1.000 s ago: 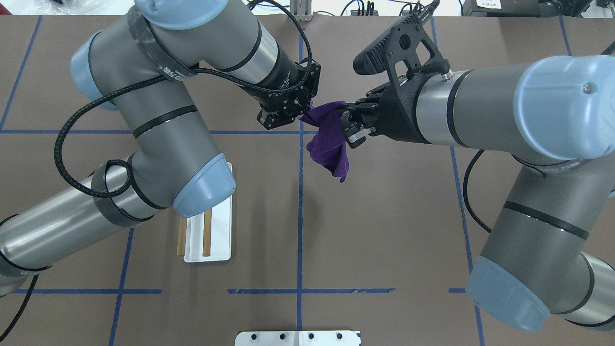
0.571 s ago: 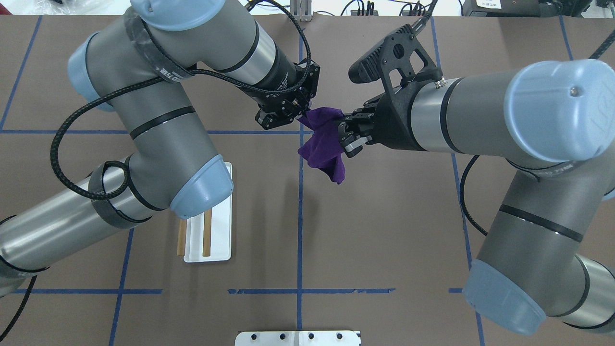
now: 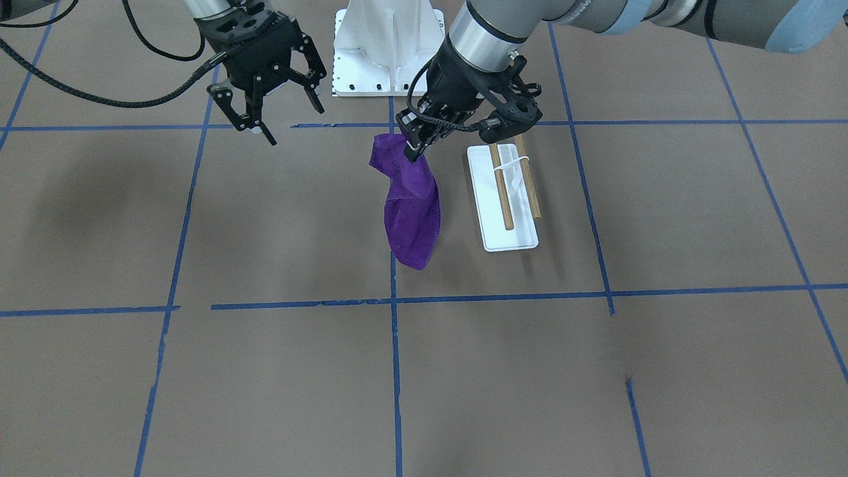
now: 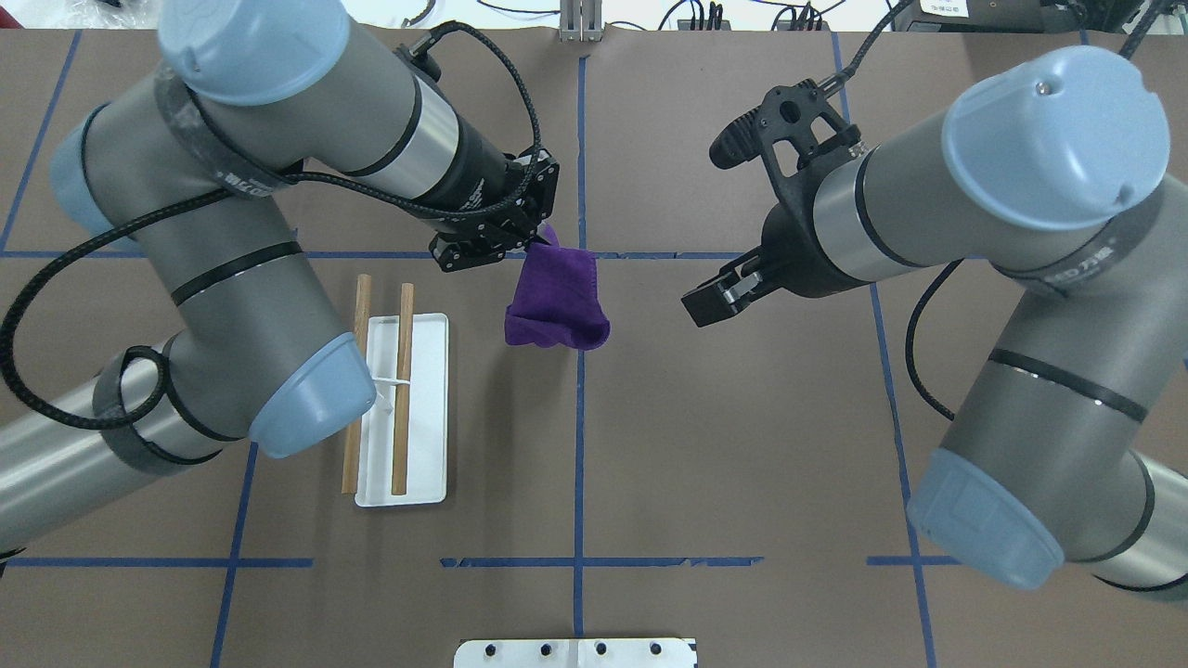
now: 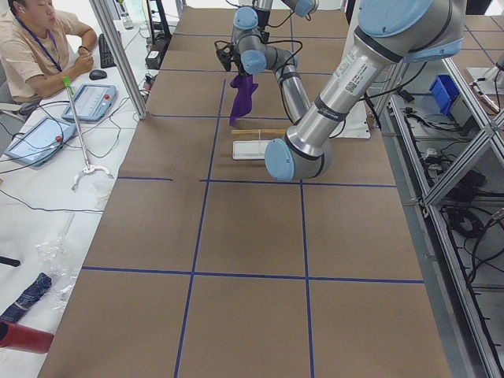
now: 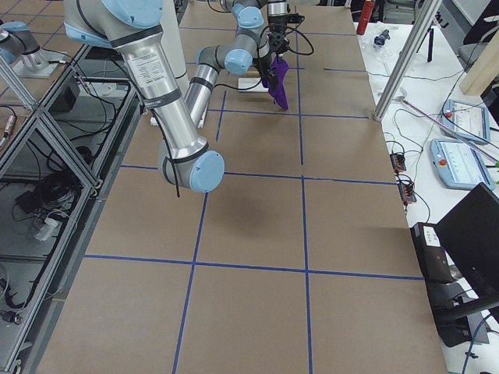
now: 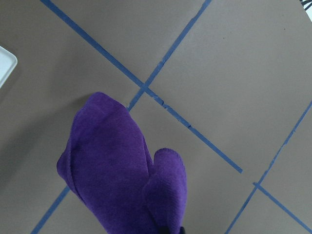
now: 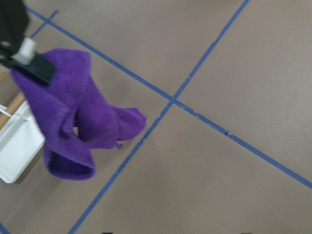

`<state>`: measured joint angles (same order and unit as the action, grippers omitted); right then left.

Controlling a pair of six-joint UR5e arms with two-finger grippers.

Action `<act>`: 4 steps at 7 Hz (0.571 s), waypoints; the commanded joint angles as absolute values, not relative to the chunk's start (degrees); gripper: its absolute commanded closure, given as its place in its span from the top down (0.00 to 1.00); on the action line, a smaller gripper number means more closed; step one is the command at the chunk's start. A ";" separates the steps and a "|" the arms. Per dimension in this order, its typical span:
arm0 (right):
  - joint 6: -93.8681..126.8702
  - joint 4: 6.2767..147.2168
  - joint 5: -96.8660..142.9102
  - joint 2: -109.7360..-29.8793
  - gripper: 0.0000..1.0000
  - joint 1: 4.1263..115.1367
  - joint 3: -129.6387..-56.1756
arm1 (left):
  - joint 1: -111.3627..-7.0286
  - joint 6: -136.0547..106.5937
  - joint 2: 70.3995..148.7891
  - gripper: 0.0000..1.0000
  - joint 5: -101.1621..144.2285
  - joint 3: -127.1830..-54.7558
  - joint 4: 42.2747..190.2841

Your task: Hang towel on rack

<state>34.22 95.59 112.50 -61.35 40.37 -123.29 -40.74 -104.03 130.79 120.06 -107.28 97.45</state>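
Note:
A purple towel [image 4: 557, 301] hangs from one top corner in my left gripper [image 4: 534, 243], which is shut on it above the table. It also shows in the front view [image 3: 411, 205], with the left gripper [image 3: 412, 151] pinching its top. The rack [image 4: 422, 408] has a white base and two wooden dowels [image 4: 402, 390]. It stands just left of the towel, beside it in the front view [image 3: 503, 199]. My right gripper [image 4: 710, 301] is open and empty, off to the towel's right; its open fingers show in the front view [image 3: 291, 119]. The right wrist view shows the towel [image 8: 73, 126].
The white robot pedestal [image 3: 387, 46] stands at the table's near edge, its plate [image 4: 575, 652] at the bottom of the overhead view. Blue tape lines cross the brown table. An operator [image 5: 39, 39] sits beyond the table's far side.
My right gripper has let go of the towel, opened and drawn back to the right. My left gripper has carried the towel left, toward the rack, and it now hangs from that gripper alone.

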 commanded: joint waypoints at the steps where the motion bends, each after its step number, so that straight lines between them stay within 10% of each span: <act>1: 33.40 101.15 117.32 -63.00 1.00 47.43 -119.82 | -40.87 -91.65 123.00 0.00 120.15 -112.74 97.30; 4: 16.23 101.25 120.58 -70.37 1.00 56.40 -115.14 | -41.04 -74.58 112.18 0.00 120.06 -116.18 97.38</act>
